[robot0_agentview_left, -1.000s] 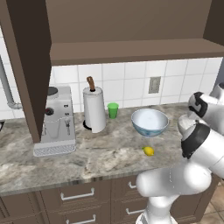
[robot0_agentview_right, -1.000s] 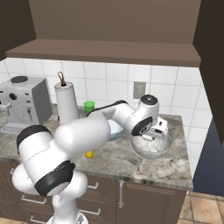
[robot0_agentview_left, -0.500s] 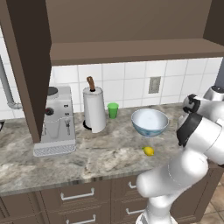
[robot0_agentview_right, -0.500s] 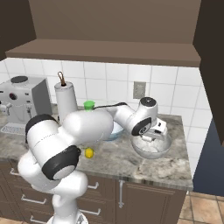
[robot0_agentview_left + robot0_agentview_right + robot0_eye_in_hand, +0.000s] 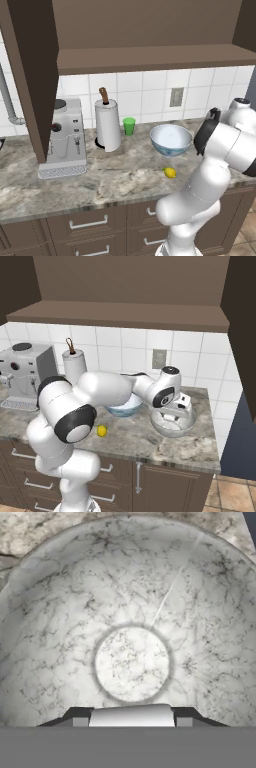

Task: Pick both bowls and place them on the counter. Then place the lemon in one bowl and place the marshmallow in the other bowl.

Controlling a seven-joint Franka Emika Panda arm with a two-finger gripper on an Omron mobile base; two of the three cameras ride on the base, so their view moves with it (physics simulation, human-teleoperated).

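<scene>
Pincer (image 5: 173,412) sits over the marbled bowl (image 5: 173,425) near the worktop's (image 5: 150,443) right end; jaw spread cannot be determined. Bowl: wide, grey-white, stone-veined, flat pale base. Patterned bowl (image 5: 171,140) stands mid-worktop; lemon (image 5: 170,173) near front edge.

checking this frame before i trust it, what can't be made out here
- Jaws: in the right base view the hand's own body hides them over the marbled bowl; open or shut, holding or not, unclear.
- Patterned bowl: right base view, arm covers most of it.
- Green cup: left base view, contents too small to tell.
</scene>
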